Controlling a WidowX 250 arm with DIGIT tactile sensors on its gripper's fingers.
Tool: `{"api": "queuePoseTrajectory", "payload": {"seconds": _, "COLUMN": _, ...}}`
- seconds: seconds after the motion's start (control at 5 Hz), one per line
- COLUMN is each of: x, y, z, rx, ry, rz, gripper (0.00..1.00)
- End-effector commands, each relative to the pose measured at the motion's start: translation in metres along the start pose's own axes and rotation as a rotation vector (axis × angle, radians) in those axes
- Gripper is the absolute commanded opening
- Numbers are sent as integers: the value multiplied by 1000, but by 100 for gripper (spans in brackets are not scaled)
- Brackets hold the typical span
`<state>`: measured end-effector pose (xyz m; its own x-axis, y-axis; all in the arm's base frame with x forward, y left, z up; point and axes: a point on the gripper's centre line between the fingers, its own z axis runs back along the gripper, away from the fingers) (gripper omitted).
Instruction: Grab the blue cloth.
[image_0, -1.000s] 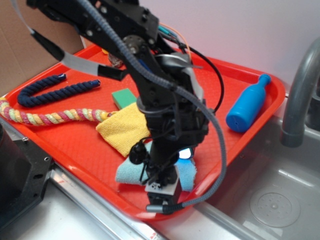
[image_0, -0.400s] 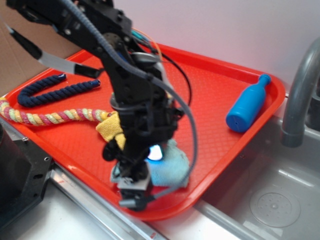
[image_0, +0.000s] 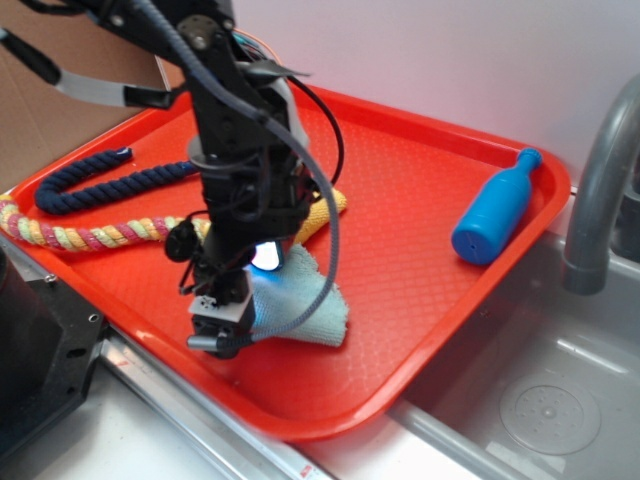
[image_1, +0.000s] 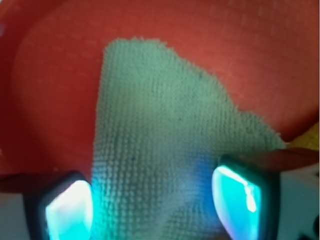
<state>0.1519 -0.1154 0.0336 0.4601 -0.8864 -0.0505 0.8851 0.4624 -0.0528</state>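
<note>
Red tray (image_0: 440, 190) beside sink (image_0: 560, 400). Gripper (image_1: 155, 200) open, blue cloth (image_0: 305, 305) between fingertips (image_1: 67, 207); cloth lies near tray's front edge, just beside yellow cloth (image_0: 318, 215). Blue bottle (image_0: 490, 215) well apart.

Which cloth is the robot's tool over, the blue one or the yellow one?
The blue cloth, lying between the tool's open fingers. The yellow cloth lies behind the arm, untouched.

Red tray (image_0: 420, 200) carries blue cloth (image_0: 310, 305), yellow cloth (image_0: 318, 215), ropes (image_0: 90, 232), blue bottle (image_0: 490, 215).
</note>
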Motion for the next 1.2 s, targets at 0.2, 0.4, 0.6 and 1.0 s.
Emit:
{"api": "queuePoseTrajectory", "payload": {"seconds": 0.2, "x": 26, "y": -4, "z": -11, "rx": -30, "ry": 41, "rz": -106, "gripper": 0}}
{"api": "queuePoseTrajectory", "payload": {"seconds": 0.4, "x": 27, "y": -2, "z": -8, "rx": -24, "ry": 39, "rz": -111, "gripper": 0}}
{"api": "queuePoseTrajectory", "payload": {"seconds": 0.6, "x": 28, "y": 0, "z": 0, "rx": -15, "ry": 52, "rz": -114, "gripper": 0}}
{"api": "queuePoseTrajectory", "payload": {"seconds": 1.0, "x": 55, "y": 27, "z": 75, "rx": 97, "ry": 14, "rz": -46, "gripper": 0}}
